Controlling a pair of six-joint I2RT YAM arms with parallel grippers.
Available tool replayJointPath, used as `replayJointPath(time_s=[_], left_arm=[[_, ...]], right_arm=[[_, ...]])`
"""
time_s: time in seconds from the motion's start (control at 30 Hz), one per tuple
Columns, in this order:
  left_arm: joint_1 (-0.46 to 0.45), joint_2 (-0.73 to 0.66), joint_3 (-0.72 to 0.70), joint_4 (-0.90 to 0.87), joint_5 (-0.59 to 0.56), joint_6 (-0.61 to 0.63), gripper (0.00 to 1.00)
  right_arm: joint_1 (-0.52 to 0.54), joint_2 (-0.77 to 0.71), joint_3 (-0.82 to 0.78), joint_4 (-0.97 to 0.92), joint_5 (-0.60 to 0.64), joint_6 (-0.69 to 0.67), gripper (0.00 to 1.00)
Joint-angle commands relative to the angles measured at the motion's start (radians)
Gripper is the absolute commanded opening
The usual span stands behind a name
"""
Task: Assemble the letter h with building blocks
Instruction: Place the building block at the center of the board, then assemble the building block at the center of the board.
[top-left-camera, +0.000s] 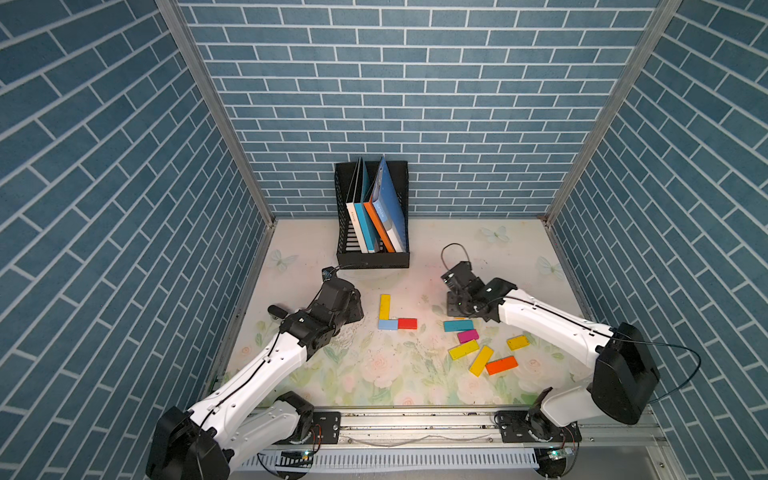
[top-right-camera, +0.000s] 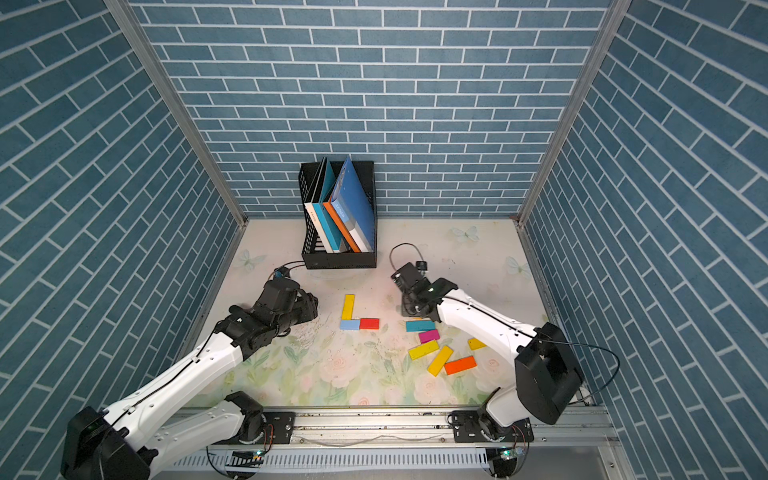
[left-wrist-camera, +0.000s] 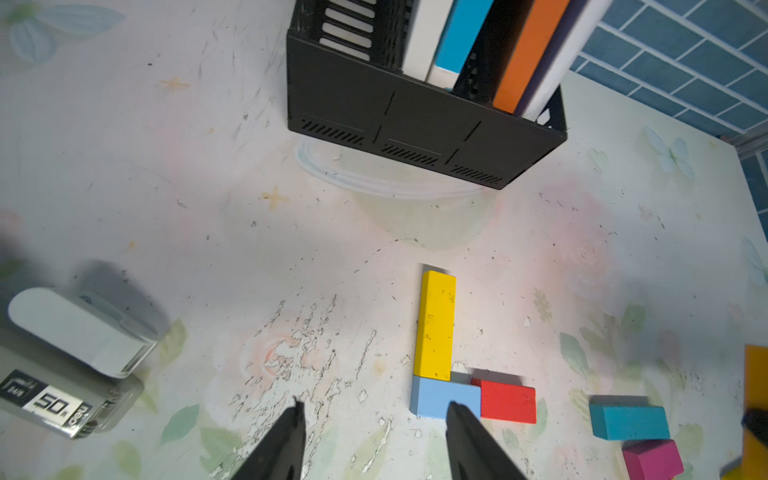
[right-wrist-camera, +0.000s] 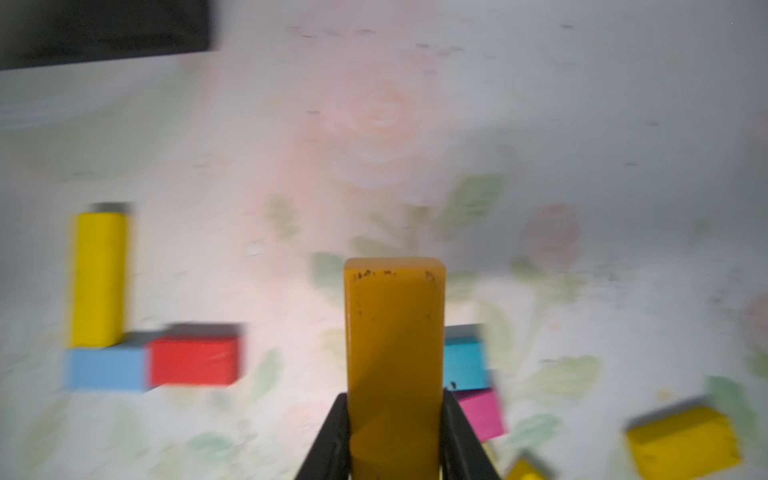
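Three building blocks lie joined in an L shape at mid-table: a long yellow block (top-left-camera: 384, 306) upright, a light blue block (top-left-camera: 387, 324) at its foot and a red block (top-left-camera: 407, 323) beside that. To their right lie loose teal (top-left-camera: 458, 325), magenta (top-left-camera: 468, 336), orange (top-left-camera: 501, 365) and yellow (top-left-camera: 481, 360) blocks. My right gripper (right-wrist-camera: 395, 399) is shut on a long orange-yellow block (right-wrist-camera: 395, 332), held above the table just past the teal block. My left gripper (left-wrist-camera: 375, 405) is open and empty, left of the L shape. The finished letter h is not in view.
A black file rack (top-left-camera: 372, 259) holding upright books stands at the back centre. A stapler lies near the left arm. Blue brick walls close in the table on three sides.
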Motion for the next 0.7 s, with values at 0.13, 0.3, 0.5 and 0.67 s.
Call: replayJointPath(time_s=[0.13, 0.3, 0.5, 0.67], left_arm=[[0.091, -0.06, -0.065, -0.016, 0.038, -0.041, 0.58], [0.096, -0.069, -0.077, -0.04, 0.026, -0.033, 0.58], [0.09, -0.028, -0.09, -0.039, 0.055, -0.021, 0.59], [-0.049, 0.022, -0.09, 0.0, 0.059, -0.036, 0.65]], right_arm=[[0.278, 0.297, 0.122, 0.102, -0.078, 0.311, 0.0], [0.297, 0.429, 0.207, 0.158, -0.177, 0.293, 0.21], [0.3, 0.391, 0.203, 0.137, -0.183, 0.286, 0.7], [0.277, 0.216, 0.141, 0.084, -0.094, 0.299, 0.77]])
